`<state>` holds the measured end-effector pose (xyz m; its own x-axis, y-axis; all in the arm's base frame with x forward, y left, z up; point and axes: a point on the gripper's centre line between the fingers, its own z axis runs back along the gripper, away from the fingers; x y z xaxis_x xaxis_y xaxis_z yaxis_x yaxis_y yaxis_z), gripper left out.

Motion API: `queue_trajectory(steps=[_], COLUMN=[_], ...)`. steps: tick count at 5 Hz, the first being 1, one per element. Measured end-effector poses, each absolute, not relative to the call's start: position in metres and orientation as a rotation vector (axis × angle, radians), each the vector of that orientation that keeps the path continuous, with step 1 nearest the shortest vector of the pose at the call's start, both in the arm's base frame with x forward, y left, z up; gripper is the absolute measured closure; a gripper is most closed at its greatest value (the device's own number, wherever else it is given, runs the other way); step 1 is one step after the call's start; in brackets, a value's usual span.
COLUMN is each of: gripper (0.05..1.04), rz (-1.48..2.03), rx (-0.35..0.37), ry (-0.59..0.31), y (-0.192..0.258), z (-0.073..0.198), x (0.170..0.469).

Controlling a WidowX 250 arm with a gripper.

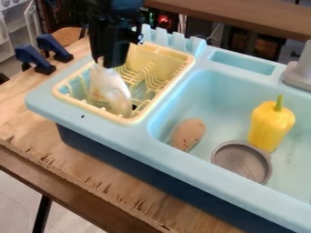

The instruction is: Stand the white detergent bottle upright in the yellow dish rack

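tool [107, 62] closed on white bottle [110, 91] at its top, w/ bottle in yellow rack [128, 121] nr front rim. prob. light, semi-stiff plastic, maybe slick; narrow neck likely best hold.

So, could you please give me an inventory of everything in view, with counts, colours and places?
Bottle: one, whitish, leaning in the dish rack, its top at the gripper
Dish rack: one, pale yellow, on the left side of the toy sink
Toy sink: one, light blue with a dark blue base, on the table
Bell pepper: one, yellow with a green stem, in the basin
Oval thing: one, brown, in the basin
Round dish: one, grey, in the basin
Faucet: one, grey, at the right edge
Clamps: two, blue and black, behind the rack's left
Table: one, brown wood, under the sink
Gripper: one, black, over the rack
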<state>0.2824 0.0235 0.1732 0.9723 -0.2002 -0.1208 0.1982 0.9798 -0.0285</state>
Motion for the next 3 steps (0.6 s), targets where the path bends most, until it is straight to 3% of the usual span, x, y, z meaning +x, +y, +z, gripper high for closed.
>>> queue_trajectory(steps=[3], gripper=[0.816], rz=[-0.228], rx=[-0.052], ry=[0.11], y=[0.0194], z=[0.1816], x=[0.2892])
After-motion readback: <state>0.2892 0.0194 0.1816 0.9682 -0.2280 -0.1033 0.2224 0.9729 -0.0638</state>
